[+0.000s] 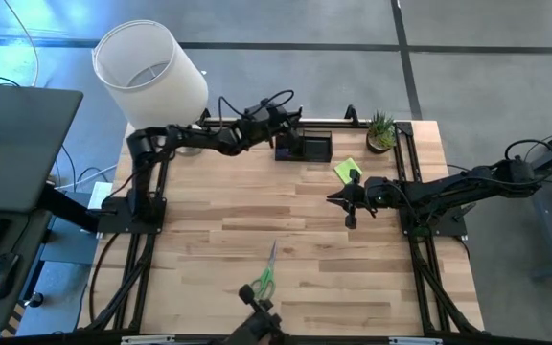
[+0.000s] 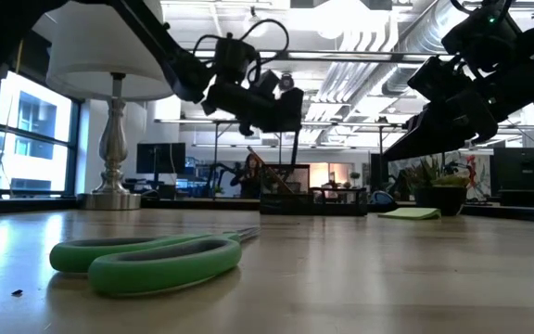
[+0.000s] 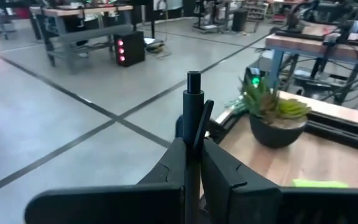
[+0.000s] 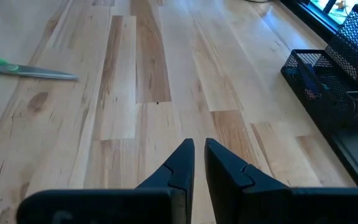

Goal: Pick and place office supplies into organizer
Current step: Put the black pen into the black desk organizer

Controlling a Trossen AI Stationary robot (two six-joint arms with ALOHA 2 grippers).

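Looking down from the high view, the left gripper (image 1: 283, 127) hangs above the black mesh organizer (image 1: 305, 147); green-handled scissors (image 1: 264, 278) lie well away from it, and the right gripper (image 1: 351, 203) hovers beside a lime-green sticky-note pad (image 1: 347, 170). Low view: scissors (image 2: 146, 257) nearest the camera, organizer (image 2: 313, 201) behind. Left wrist view: fingers (image 3: 219, 171) clench a dark pen (image 3: 193, 112). Right wrist view: the right fingers (image 4: 179, 165) stand nearly together, empty, near the organizer (image 4: 337, 93).
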